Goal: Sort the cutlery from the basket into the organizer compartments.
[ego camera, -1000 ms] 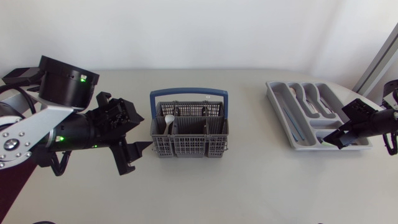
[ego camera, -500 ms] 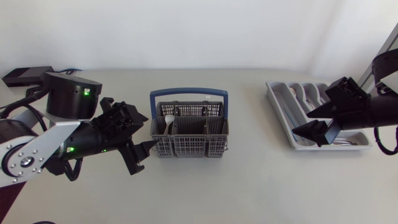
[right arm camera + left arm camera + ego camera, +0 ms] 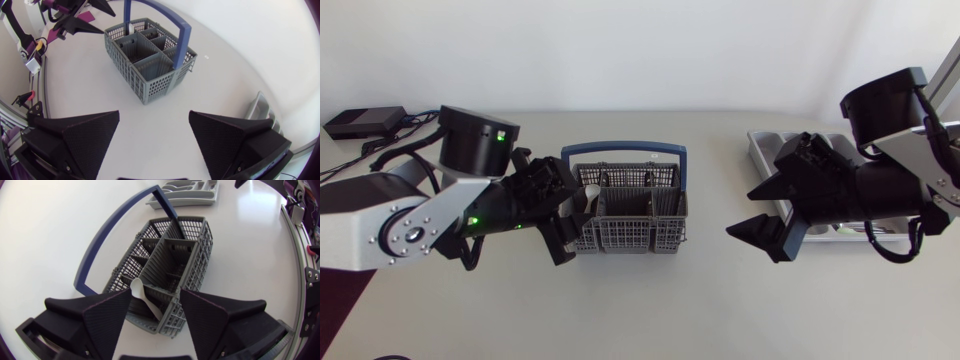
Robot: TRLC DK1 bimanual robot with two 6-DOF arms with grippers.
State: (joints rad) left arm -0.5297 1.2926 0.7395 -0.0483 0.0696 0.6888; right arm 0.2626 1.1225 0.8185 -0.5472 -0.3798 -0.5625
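Observation:
A grey cutlery basket with a blue handle stands mid-table. A white spoon stands upright in its left end compartment. My left gripper is at the basket's left end and open. In the left wrist view the spoon rises between the spread fingers of that gripper, which stand apart from it. My right gripper hangs open and holds nothing between the basket and the grey organizer, which my right arm largely hides. From the right wrist view, the basket lies ahead of the right gripper.
The organizer shows beyond the basket in the left wrist view, with cutlery in its compartments. A black box with cables sits at the table's far left corner. Bare tabletop runs along the front.
My left arm has swung right until its gripper reaches the basket's left end, fingers slightly narrowed. My right arm has moved left, off the organizer toward the table's middle.

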